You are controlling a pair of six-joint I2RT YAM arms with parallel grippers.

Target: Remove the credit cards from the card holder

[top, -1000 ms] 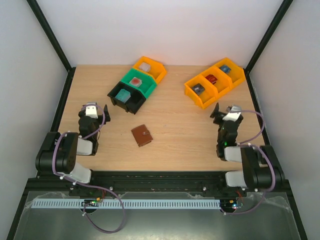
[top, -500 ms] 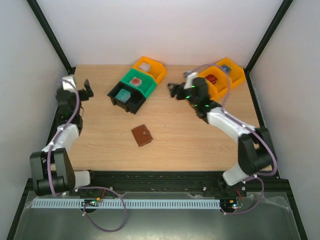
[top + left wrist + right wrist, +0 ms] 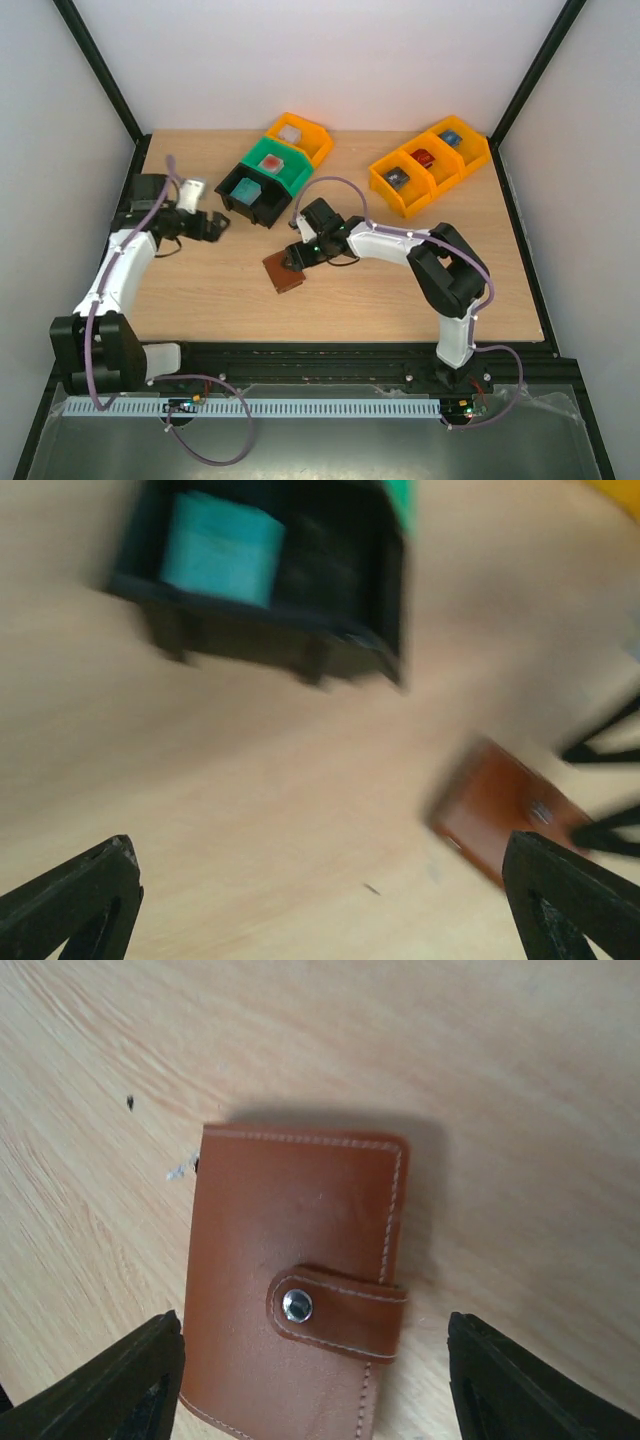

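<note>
Nearest me, the card holder [image 3: 260,1210] lies flat and snapped shut on the table [image 3: 400,300], a little left of its middle. My right pincer [image 3: 312,1322] hangs over it, released, with one finger off each long edge and neither gripping. The holder's long axis runs straight away between those fingers, and in the wrist view its tab wraps over the right edge. Farther left, my left pincer [image 3: 318,838] hovers spread wide, holding nothing. Beyond it stands the black bin [image 3: 255,197].

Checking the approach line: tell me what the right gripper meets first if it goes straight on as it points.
The closed brown card holder, snap tab fastened, centred ahead of the right gripper on the table. The gap to it is unclear.
</note>
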